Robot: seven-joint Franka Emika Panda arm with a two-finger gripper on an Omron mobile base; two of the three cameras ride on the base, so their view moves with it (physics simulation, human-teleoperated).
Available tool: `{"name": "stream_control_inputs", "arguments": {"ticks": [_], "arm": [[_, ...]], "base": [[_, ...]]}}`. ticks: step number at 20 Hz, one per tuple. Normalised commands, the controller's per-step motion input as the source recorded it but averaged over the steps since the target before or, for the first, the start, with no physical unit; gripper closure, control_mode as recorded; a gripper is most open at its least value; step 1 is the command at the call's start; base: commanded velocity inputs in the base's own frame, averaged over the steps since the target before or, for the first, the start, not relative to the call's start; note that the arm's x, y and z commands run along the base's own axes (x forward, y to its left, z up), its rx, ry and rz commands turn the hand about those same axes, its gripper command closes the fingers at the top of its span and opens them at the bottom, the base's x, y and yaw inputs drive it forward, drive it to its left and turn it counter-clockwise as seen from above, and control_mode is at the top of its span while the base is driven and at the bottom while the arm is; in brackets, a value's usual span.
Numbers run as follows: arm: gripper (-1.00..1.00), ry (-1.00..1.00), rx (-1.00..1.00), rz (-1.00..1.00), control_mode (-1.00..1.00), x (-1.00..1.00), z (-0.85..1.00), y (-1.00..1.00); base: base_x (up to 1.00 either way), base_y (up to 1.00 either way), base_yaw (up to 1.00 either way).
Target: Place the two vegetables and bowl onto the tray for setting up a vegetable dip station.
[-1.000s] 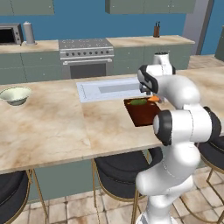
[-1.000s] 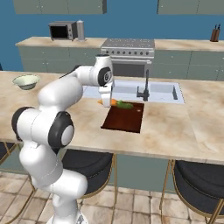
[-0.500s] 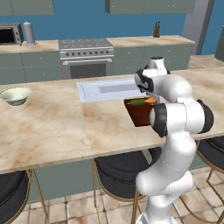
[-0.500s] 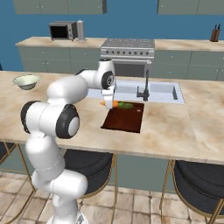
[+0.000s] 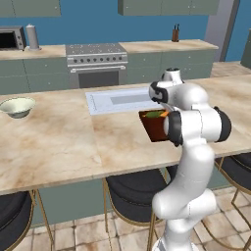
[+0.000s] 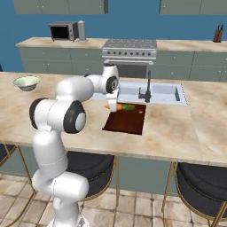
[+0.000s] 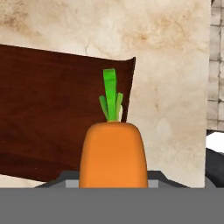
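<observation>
In the right base view, the round pale greenish-white ceramic bowl (image 6: 26, 82) sits at the far left of the beige marble counter (image 6: 177, 128), well apart from the flat dark reddish-brown rectangular tray (image 6: 126, 119), which lies just in front of the pale grey sink basin (image 6: 166, 93). The white arm's two-finger gripper (image 6: 113, 105) hangs over the tray's far left corner, its jaws pinched on the small orange carrot (image 6: 112, 107), and the small dark green cucumber piece (image 6: 129, 107) lies just to the right on the tray's far edge. In the hand view the carrot (image 7: 112, 154) points its green leafy top away from the camera, above the tray's corner (image 7: 52, 109).
</observation>
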Motion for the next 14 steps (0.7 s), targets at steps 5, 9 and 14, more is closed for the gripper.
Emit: {"name": "stream_control_inputs", "arguments": {"ticks": [5, 9, 14], "arm": [[1.0, 0.0, 0.0, 0.0, -1.0, 0.25, -0.25, -0.04], [1.0, 0.0, 0.0, 0.0, -1.0, 0.28, -0.24, 0.0], [1.0, 0.0, 0.0, 0.0, -1.0, 0.34, -0.25, 0.0]], "base": [[0.0, 0.0, 0.0], [0.0, 0.0, 0.0], [0.0, 0.0, 0.0]]}}
